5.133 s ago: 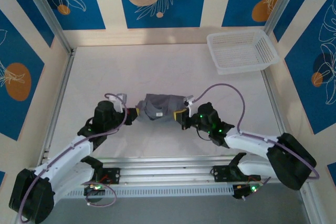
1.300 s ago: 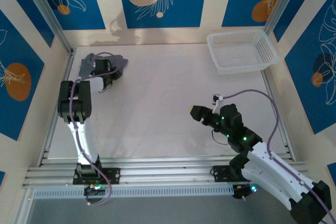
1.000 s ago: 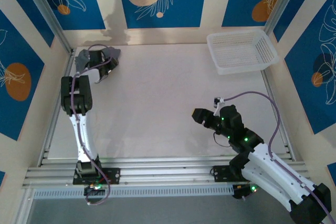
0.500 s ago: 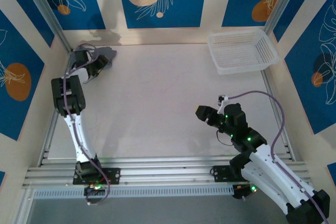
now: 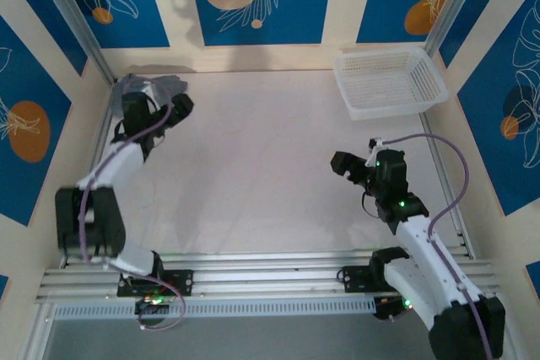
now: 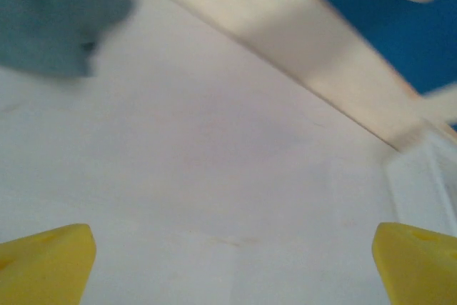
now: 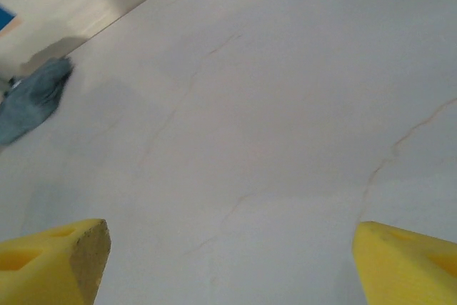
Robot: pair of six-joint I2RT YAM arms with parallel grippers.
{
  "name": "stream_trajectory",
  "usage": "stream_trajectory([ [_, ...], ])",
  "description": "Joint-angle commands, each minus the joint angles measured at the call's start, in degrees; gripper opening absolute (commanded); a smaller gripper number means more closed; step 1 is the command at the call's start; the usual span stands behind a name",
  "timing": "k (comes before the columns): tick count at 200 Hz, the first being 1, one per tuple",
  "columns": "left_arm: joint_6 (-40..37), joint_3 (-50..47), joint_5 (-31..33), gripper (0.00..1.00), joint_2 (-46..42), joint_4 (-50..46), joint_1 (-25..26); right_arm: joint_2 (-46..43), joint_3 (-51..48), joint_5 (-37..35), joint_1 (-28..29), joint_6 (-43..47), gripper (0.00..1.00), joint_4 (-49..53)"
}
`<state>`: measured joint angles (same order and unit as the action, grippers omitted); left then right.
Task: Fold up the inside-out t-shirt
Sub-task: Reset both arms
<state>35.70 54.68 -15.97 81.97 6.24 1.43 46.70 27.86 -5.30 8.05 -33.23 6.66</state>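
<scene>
Overhead, dark grey t-shirt (image 5: 150, 88) lies folded in far-left corner of table (image 5: 253, 149), against wall. Left gripper (image 5: 179, 105) near it, yellow fingers (image 6: 46, 262) spread wide apart, nothing between. Right gripper (image 5: 342, 163) well apart, mid-right of table, jaws likewise wide, empty. White mesh basket (image 5: 388, 82) in far-right corner.

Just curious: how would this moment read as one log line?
t-shirt: folded, far-left corner | left jaws: open, empty | right jaws: open, empty
</scene>
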Motion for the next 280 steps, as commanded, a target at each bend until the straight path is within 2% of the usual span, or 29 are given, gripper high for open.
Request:
stream_trajectory([
  [1,-5.2,-8.6,7.4,0.99,-9.4,-1.6,7.8,6.4,0.4,-1.0,-3.8,3.1,0.89,-9.4],
  [21,-9.1,-15.5,15.4,0.99,-17.4,-3.7,16.6,12.7,-0.7,-5.7,-5.5,6.8,0.89,-17.7],
  [35,-10.6,-19.6,19.5,0.99,-21.6,-5.1,19.7,16.8,-1.4,-8.5,-6.3,9.3,0.9,-23.5],
  [56,-13.9,-24.7,27.3,0.99,-26.5,-5.7,20.1,22.1,1.7,-8.2,-9.6,12.6,0.89,-23.7],
  [82,-24.0,-30.8,34.8,0.99,-31.0,1.3,20.0,31.3,0.4,-11.3,-10.1,20.0,0.92,-37.5],
  [90,-26.8,-31.9,37.3,0.99,-31.4,3.0,20.0,34.2,2.1,-7.7,-11.6,19.4,0.92,-36.6],
  [99,-29.6,-33.0,40.0,0.99,-31.4,5.1,19.9,38.6,3.4,-7.6,-11.1,19.8,0.93,-37.7],
  [108,-29.7,-33.2,43.6,0.99,-31.0,5.8,19.6,38.8,4.1,-7.9,-8.6,22.6,0.94,-36.5],
  [113,-29.9,-33.0,44.6,0.99,-30.5,5.9,19.0,39.5,1.9,-6.1,-7.1,25.5,0.94,-41.7],
  [122,-33.1,-33.0,42.1,0.99,-29.6,7.1,17.5,39.1,-3.7,-4.0,-5.7,28.7,0.94,-51.4],
  [136,-36.4,-34.0,40.9,0.99,-27.3,13.3,15.7,42.6,-10.6,-2.8,-9.1,24.6,0.96,-69.1],
  [140,-36.7,-34.4,41.2,0.99,-26.4,15.1,15.0,41.9,-10.5,-1.8,-9.6,24.1,0.97,-67.9],
  [146,-36.9,-34.8,40.7,0.99,-24.3,17.6,13.5,39.0,-7.9,-0.8,-9.5,24.8,0.97,-58.2],
  [150,-36.9,-35.1,39.5,0.99,-22.9,19.4,12.1,38.9,-7.0,-1.1,-9.2,24.9,1.0,-56.3],
  [165,-35.2,-35.5,32.9,0.99,-16.1,26.3,5.9,41.1,-5.5,-6.3,-6.4,26.7,0.99,-56.8],
  [171,-34.5,-36.0,29.8,0.99,-12.9,31.1,3.6,40.3,-5.4,-6.9,-6.4,26.7,0.99,-55.1],
  [181,-32.6,-36.8,27.8,0.99,-6.6,39.9,0.8,41.1,-6.0,-7.9,-6.2,26.4,0.99,-57.8],
  [188,-31.1,-35.8,24.3,0.99,-3.3,40.1,-1.3,40.6,-5.6,-7.9,-6.3,26.4,0.99,-56.0],
  [197,-32.0,-35.6,21.0,0.99,0.4,44.3,-1.6,40.8,-5.6,-6.7,-6.8,26.1,0.99,-56.3],
  [204,-34.3,-35.5,17.5,0.99,0.4,43.2,-0.9,40.6,-5.6,-6.4,-7.0,26.2,0.99,-56.3],
  [222,-35.2,-36.6,16.6,0.99,7.8,54.2,-0.4,40.6,-5.6,-6.1,-7.0,26.1,0.99,-56.1],
  [225,-35.3,-35.9,16.0,0.99,7.5,53.1,-0.5,40.6,-5.6,-6.1,-7.0,26.1,0.99,-55.9],
  [234,-36.1,-32.3,15.6,0.99,4.9,40.9,-0.1,40.7,-5.7,-6.1,-7.0,26.1,0.99,-56.1],
  [243,-37.2,-32.9,17.7,0.99,7.0,45.8,1.3,40.6,-5.5,-6.0,-7.1,26.1,0.99,-55.9],
  [253,-37.1,-32.1,18.4,0.99,5.6,41.2,1.5,40.6,-5.5,-6.0,-7.1,26.1,0.99,-56.0],
  [265,-37.5,-32.2,19.4,0.99,5.9,42.7,2.0,40.6,-5.5,-6.0,-7.1,26.1,0.99,-56.0],
  [280,-38.5,-31.0,16.9,0.99,5.9,40.1,2.1,40.6,-5.5,-6.0,-7.1,26.2,0.99,-55.9],
])
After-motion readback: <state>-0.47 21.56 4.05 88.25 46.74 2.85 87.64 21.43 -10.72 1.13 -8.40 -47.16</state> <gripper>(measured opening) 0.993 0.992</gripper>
